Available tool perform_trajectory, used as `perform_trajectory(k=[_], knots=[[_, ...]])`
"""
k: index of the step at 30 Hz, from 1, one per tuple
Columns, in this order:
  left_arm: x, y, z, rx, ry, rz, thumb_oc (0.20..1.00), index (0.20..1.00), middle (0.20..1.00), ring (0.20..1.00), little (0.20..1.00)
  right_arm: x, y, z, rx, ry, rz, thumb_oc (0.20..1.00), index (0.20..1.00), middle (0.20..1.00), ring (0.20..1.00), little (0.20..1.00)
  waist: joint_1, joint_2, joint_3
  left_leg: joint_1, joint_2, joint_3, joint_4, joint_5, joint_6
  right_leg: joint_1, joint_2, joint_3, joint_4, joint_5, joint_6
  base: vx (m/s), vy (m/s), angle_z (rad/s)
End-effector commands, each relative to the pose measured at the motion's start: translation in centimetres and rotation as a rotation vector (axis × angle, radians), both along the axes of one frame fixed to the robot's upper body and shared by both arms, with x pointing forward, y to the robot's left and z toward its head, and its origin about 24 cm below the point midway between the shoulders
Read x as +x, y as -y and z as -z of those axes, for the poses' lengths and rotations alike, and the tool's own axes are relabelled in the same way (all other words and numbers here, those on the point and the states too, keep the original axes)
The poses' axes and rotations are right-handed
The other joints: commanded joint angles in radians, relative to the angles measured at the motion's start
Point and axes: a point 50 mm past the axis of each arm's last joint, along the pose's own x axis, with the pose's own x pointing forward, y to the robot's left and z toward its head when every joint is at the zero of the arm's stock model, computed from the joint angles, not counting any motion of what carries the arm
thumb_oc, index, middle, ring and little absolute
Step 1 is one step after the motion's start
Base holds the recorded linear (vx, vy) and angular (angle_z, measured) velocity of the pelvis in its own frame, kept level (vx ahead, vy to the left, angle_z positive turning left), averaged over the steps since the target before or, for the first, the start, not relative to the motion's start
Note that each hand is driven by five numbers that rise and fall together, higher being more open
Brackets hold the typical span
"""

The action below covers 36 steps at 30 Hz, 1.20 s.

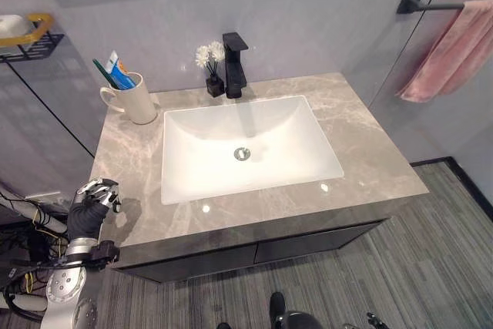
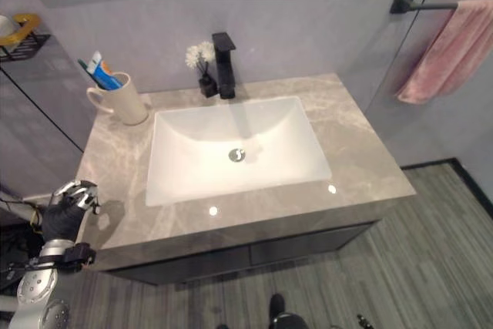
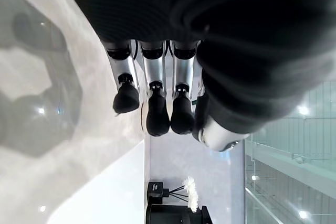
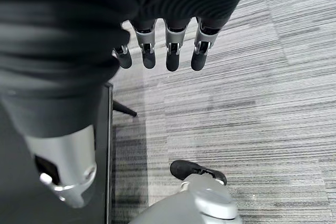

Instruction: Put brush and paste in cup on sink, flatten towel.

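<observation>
while brush [image 1: 101, 69] and paste [image 1: 119, 72] stand in cup [image 1: 137, 99], left hand [image 1: 94, 199] hovers nearly closed.

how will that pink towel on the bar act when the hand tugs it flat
The pink towel hangs bunched in soft folds over the black bar, so it is probably floppy and light. Draped loosely, it may slide along or off the bar if pulled sideways.
</observation>
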Motion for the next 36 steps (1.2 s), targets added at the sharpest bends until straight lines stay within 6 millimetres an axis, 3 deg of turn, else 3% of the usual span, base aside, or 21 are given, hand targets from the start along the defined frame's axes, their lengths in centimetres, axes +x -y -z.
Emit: perform_trajectory(k=[1,3,4,7,9,10,12,13,14,18,20,27,36], knots=[[1.3,0.8,-3.8,0.029,0.209,0.045,0.200,0.200,0.200,0.200,0.200,1.9,0.8,-0.6,-0.045,0.050,-0.044,1.000,1.000,1.000,1.000,1.000,-0.016,-0.018,0.015,0.002,-0.045,-0.043,0.070,-0.020,-0.003,0.057,0.006,0.031,0.019,-0.019,0.067,0.11,-0.178,0.00],[1.8,1.2,-4.1,0.019,0.227,0.070,0.200,0.200,0.200,0.200,0.200,2.1,1.5,-0.9,-0.066,0.057,-0.051,1.000,1.000,1.000,1.000,1.000,-0.020,-0.025,0.026,-0.034,-0.042,-0.047,0.179,-0.047,-0.014,0.081,0.007,0.035,0.005,-0.027,0.051,0.07,-0.168,0.11],[2.2,1.7,-4.3,0.005,0.246,0.080,0.200,0.200,0.200,0.200,0.200,2.5,2.1,-1.3,-0.087,0.069,-0.047,1.000,1.000,1.000,1.000,1.000,-0.018,-0.033,0.046,-0.086,-0.028,-0.051,0.306,-0.034,-0.042,0.093,0.001,0.032,0.016,-0.039,0.037,0.04,-0.150,0.08],[2.7,2.2,-4.4,-0.003,0.257,0.097,0.200,0.200,0.200,0.200,0.200,2.8,2.8,-1.6,-0.110,0.081,-0.038,1.000,1.000,1.000,1.000,1.000,-0.019,-0.037,0.061,-0.141,-0.008,-0.071,0.382,-0.006,-0.071,0.096,-0.006,0.026,0.031,-0.050,0.028,0.01,-0.067,0.14],[2.8,2.2,-4.4,-0.003,0.255,0.105,0.200,0.200,0.200,0.200,0.200,2.6,3.3,-1.7,-0.124,0.080,-0.010,1.000,1.000,1.000,1.000,1.000,-0.025,-0.043,0.053,-0.151,0.038,-0.048,0.323,-0.002,-0.066,0.109,-0.022,0.022,0.023,-0.053,0.032,0.04,0.026,0.00],[2.8,2.2,-4.4,-0.003,0.255,0.105,0.200,0.200,0.200,0.200,0.200,2.6,3.3,-1.7,-0.124,0.080,-0.010,1.000,1.000,1.000,1.000,1.000,-0.025,-0.043,0.053,-0.151,0.038,-0.048,0.323,-0.002,-0.066,0.109,-0.022,0.022,0.023,-0.053,0.032,0.13,0.079,0.02],[2.6,2.2,-4.3,-0.003,0.248,0.097,0.200,0.200,0.200,0.200,0.200,2.1,3.6,-1.7,-0.144,0.071,0.013,1.000,1.000,1.000,1.000,1.000,-0.013,-0.050,0.035,-0.163,0.091,-0.096,0.218,0.055,-0.077,0.126,-0.041,0.040,0.007,-0.053,0.043,0.19,0.149,-0.09],[2.5,1.9,-4.1,-0.004,0.238,0.073,0.200,0.200,0.200,0.200,0.200,1.5,3.9,-1.7,-0.164,0.048,0.016,1.000,1.000,1.000,1.000,1.000,-0.011,-0.039,0.036,-0.187,0.167,-0.132,0.146,0.157,-0.108,0.132,-0.055,0.053,0.014,-0.062,0.052,0.17,0.193,-0.10],[2.4,1.8,-4.0,-0.003,0.234,0.062,0.200,0.200,0.200,0.200,0.200,1.4,4.0,-1.7,-0.169,0.044,0.015,1.000,1.000,1.000,1.000,1.000,-0.013,-0.034,0.040,-0.179,0.176,-0.151,0.137,0.167,-0.114,0.135,-0.062,0.059,0.019,-0.065,0.056,0.17,0.236,-0.10],[2.4,1.4,-3.8,-0.002,0.224,0.054,0.200,0.200,0.200,0.200,0.200,0.8,4.0,-1.4,-0.164,0.011,0.033,1.000,1.000,1.000,1.000,1.000,-0.018,0.001,0.027,-0.086,0.167,-0.123,0.046,0.156,-0.129,0.147,-0.066,0.078,0.014,-0.061,0.072,0.12,0.176,-0.39],[2.2,1.3,-3.7,0.014,0.215,0.058,0.200,0.200,0.200,0.200,0.200,0.6,4.0,-1.2,-0.166,-0.005,0.056,1.000,1.000,1.000,1.000,1.000,-0.019,0.012,0.012,-0.046,0.133,-0.114,0.023,0.136,-0.116,0.166,-0.088,0.093,0.007,-0.048,0.083,0.15,0.203,-0.26],[1.5,0.4,-3.4,0.050,0.178,0.028,0.200,0.200,0.200,0.200,0.200,0.6,2.5,-0.6,-0.137,-0.029,-0.035,1.000,1.000,1.000,1.000,1.000,-0.007,0.000,-0.011,-0.025,0.086,-0.088,0.003,0.099,-0.087,0.171,-0.128,0.113,-0.029,-0.016,0.115,0.08,0.142,-0.04],[0.7,-1.5,-2.3,0.147,0.054,-0.001,0.200,0.200,0.200,0.200,0.200,0.5,2.4,-0.5,-0.126,-0.041,-0.058,1.000,1.000,1.000,1.000,1.000,0.005,-0.017,-0.024,-0.037,0.062,-0.075,0.003,0.075,-0.074,0.167,-0.159,0.106,-0.065,0.041,0.146,0.04,0.064,-0.03]])
